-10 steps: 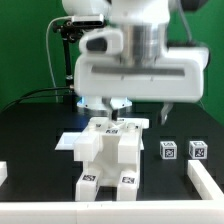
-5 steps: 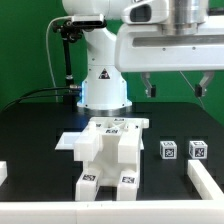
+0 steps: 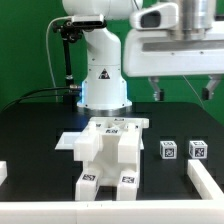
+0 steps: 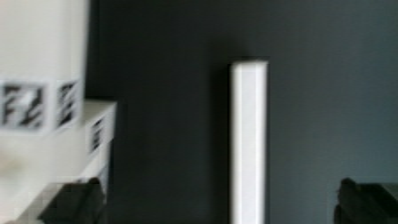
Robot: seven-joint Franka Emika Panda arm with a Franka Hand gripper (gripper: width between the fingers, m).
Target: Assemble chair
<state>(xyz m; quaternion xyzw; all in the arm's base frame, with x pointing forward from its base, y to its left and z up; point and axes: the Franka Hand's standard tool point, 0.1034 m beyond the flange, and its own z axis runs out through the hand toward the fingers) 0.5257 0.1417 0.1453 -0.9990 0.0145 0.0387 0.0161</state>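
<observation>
Hand (image 3: 181, 90) drifted sideways (jaws apart), clear of chair (image 3: 108, 150).

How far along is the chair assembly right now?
Done: several white pieces look joined into a partial chair mid-table. In hand: nothing; the gripper hangs open and empty, high on the exterior view's right. Left: two loose tagged pieces sit apart beside the chair, not yet attached.
</observation>
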